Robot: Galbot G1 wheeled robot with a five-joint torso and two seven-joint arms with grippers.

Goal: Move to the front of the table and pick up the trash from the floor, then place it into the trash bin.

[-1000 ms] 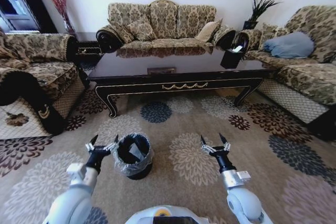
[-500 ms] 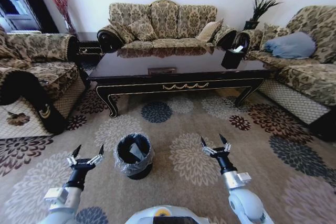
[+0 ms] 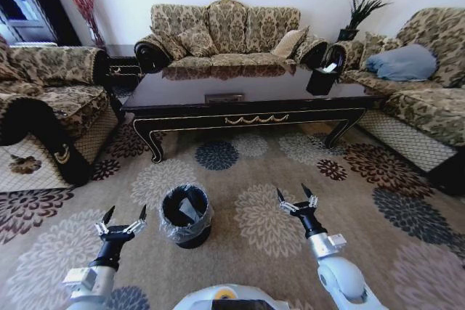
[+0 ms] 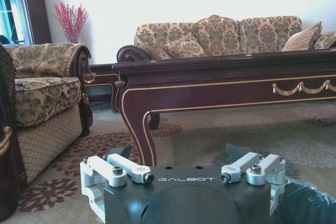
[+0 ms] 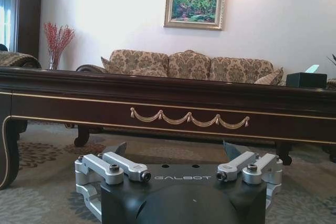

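Two end effectors hang low over the carpet, each with fingers spread apart and holding nothing, each wrist block printed "GALBOT". Between them, nearer the left end effector, stands the trash bin, black with a clear liner; a pale scrap lies inside, possibly paper. Beyond both, the dark coffee table carries a black tissue box. Well right of the bin is the right end effector.
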